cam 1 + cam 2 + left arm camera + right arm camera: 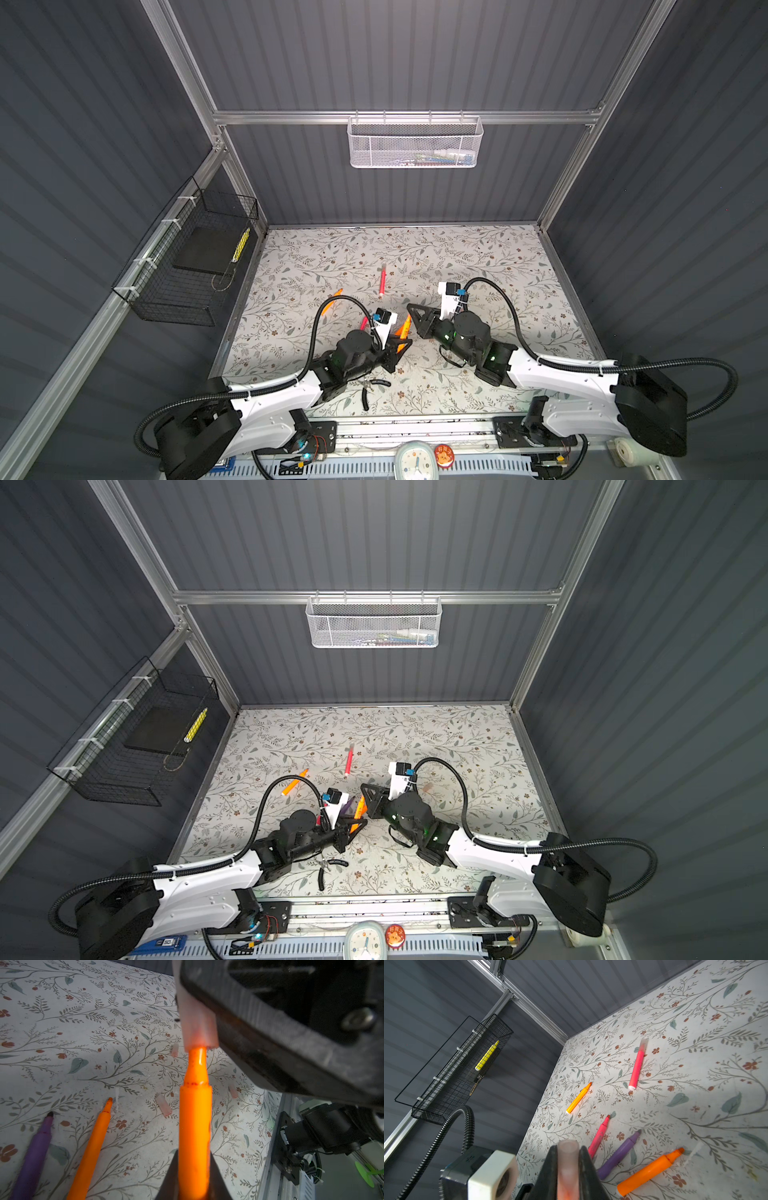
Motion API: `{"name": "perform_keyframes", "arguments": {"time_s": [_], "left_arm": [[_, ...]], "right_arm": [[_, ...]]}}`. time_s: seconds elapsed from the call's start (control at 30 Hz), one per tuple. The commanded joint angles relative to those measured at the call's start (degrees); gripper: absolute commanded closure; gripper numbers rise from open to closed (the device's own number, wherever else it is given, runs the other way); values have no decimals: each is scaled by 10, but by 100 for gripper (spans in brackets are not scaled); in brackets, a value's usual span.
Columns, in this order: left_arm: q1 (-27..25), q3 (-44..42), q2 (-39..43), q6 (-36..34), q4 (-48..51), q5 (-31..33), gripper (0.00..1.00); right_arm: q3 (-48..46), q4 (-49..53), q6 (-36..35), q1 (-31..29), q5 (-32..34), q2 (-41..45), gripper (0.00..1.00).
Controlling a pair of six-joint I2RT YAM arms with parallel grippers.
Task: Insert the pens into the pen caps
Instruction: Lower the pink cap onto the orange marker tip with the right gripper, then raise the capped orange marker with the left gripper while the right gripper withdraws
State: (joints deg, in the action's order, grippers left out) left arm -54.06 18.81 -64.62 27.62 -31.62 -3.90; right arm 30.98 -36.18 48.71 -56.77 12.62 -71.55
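My left gripper [194,1153] is shut on an orange pen [195,1126]. The pen's tip sits in the mouth of a translucent pale-pink pen cap [197,1022]. My right gripper [568,1147] is shut on that cap [568,1163]. In both top views the two grippers meet tip to tip at mid-table, the left [400,343] below the right [411,309], with the orange pen [360,806] between them. On the mat lie a purple pen [620,1155], a pink-red pen [600,1136], two orange pens [650,1172] [579,1098] and a capped pink pen [637,1066]. Loose caps [164,1105] [175,1050] [233,1092] lie nearby.
Black-handled pliers [374,384] lie near the front edge, under the left arm. A black wire basket [187,257] holding a yellow marker hangs on the left wall. A white mesh basket [415,143] hangs on the back rail. Grey walls close in the floral mat [478,257].
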Motion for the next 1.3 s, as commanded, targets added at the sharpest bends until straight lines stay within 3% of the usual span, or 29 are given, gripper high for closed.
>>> {"name": "perform_keyframes", "arguments": {"time_s": [0.0,0.23,0.43,0.53,0.67,0.73,0.87,0.97,1.03,1.17,1.27], "left_arm": [[2,22,9,21,26,32,100],[11,50,43,34,10,-14,100],[14,61,44,37,-48,-49,100],[14,74,31,22,-50,-32,100],[14,113,15,-20,9,46,100],[15,126,9,-34,14,57,100],[23,136,5,-32,-21,2,100],[77,142,-18,24,-73,-101,100],[109,146,-35,55,-103,-138,100],[154,136,-41,87,-158,-187,100],[169,132,-23,85,-150,-186,100]], "right_arm": [[-2,-14,0,-14,5,-1,100],[-34,-65,-16,-23,-11,-9,100],[-64,-160,-41,-29,-74,-8,100],[-62,-154,-50,-40,-74,-4,100],[-55,-111,-53,-59,-50,-2,100],[-64,-137,-68,-71,-51,-15,100],[-93,-237,-91,-81,-99,-48,100],[-99,-292,-111,-94,-131,-68,100],[-90,-294,-125,-106,-140,-77,100],[-88,-317,-137,-120,-155,-91,100],[-103,-338,-135,-122,-155,-94,100]]}}
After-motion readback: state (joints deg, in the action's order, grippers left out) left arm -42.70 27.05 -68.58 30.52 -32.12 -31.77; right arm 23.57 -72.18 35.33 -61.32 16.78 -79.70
